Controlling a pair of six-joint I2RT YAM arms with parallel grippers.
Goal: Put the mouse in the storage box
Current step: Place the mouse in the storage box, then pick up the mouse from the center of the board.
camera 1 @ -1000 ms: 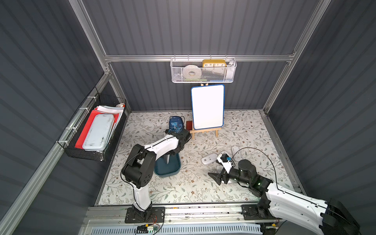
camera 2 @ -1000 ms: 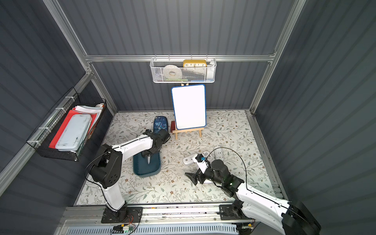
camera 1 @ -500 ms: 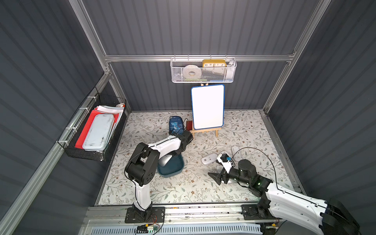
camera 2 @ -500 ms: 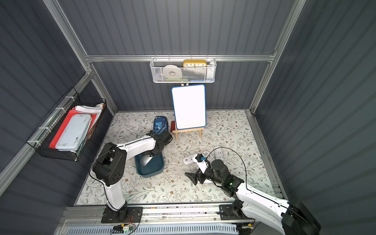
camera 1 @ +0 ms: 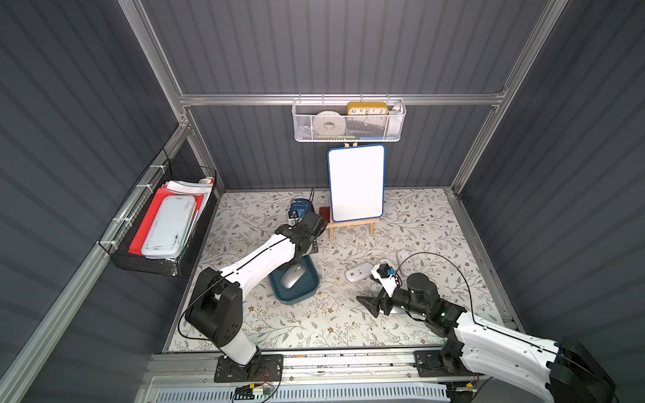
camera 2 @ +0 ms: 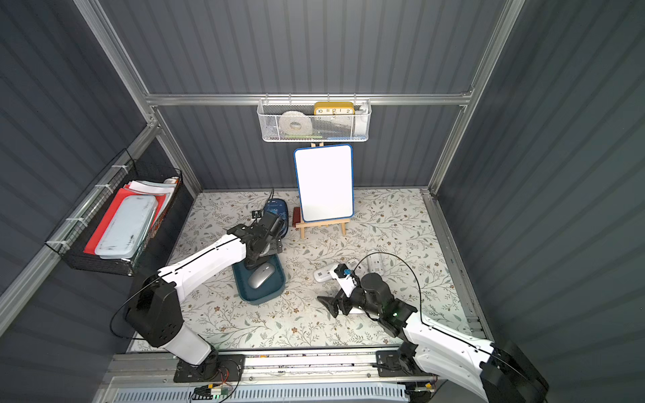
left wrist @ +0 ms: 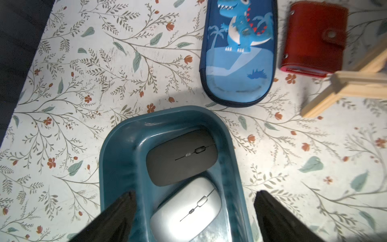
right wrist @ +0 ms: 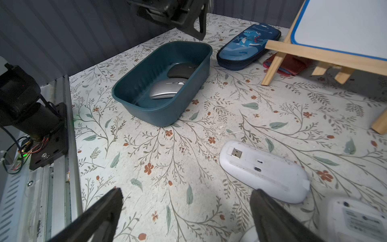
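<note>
In both top views my left arm [camera 1: 265, 260] [camera 2: 209, 258] crossed the far end of the storage box [camera 1: 295, 299] [camera 2: 268, 296], just left of the frame's centre. Only the silver mouse [camera 1: 292, 275] [camera 2: 261, 275] showed inside it. My left jaws were tucked under the wrist there, and I could not read them.

My left wrist camera filled that in. The box held two mice, a dark grey mouse [left wrist: 181, 157] and the silver mouse [left wrist: 186, 211], side by side and touching. The silver one was cut off by the picture's edge. My left jaws stood wide apart above the box, clamped on nothing. One black finger [left wrist: 117, 218] was over the box's wall and the other was out over the table [left wrist: 83, 83]. A dinosaur case [left wrist: 238, 62] and a red wallet [left wrist: 314, 37] lay beyond the box, the case near it but not touching. In the top views my arm covered part of the case.

My right wrist camera showed the dark grey mouse [right wrist: 180, 72] half hidden behind the wall of the storage box [right wrist: 159, 113]. It also showed a white mouse [right wrist: 263, 171] belly up on the table, well apart from the box. In a top view that white mouse [camera 1: 358, 272] sat right of centre. Another white thing with a label was cut off at the corner, and I could not make it out. My right jaws hung wide apart over the table, holding nothing, one finger near the white mouse.
</note>
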